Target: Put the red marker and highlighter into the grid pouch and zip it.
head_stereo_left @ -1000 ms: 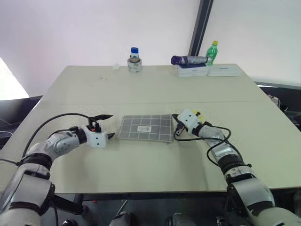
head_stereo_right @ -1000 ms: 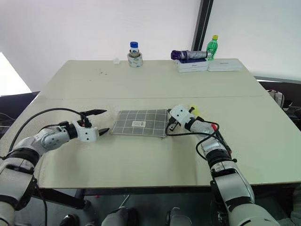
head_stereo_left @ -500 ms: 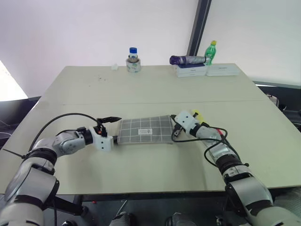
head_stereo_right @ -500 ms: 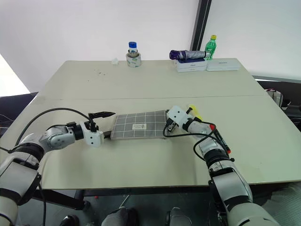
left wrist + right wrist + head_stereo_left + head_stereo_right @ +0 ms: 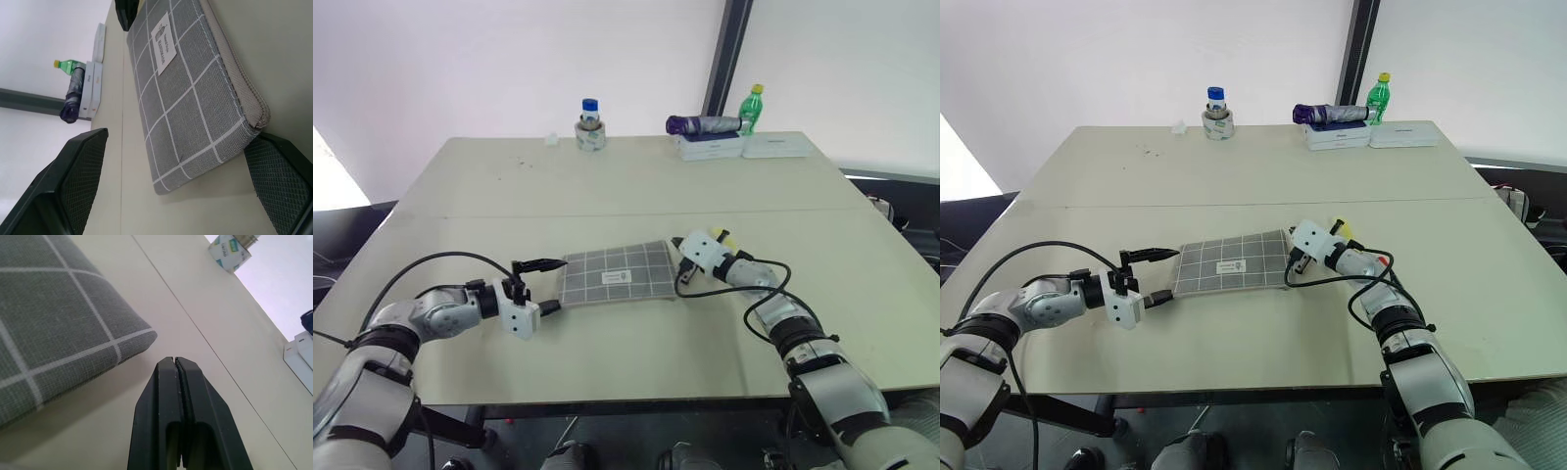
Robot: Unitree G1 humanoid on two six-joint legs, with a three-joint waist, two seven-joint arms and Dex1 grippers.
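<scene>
Since a moment ago, the left gripper (image 5: 1157, 274) has slid back from the flat grey fabric pouch with white grid lines (image 5: 1233, 263). Its two fingers stand wide apart, with the pouch's near end just in front of them. At the pouch's other end, the right gripper (image 5: 175, 363) has its fingers pressed together beside a corner, holding nothing. A bit of yellow highlighter (image 5: 1344, 227) peeks out behind that gripper.

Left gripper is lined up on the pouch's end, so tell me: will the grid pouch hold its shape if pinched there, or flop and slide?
The grid pouch is soft woven fabric, so it will probably sag if lifted by one end. It lies flat and thin on the smooth table, so a push would likely slide it. The open left gripper straddles its rounded end.
</scene>
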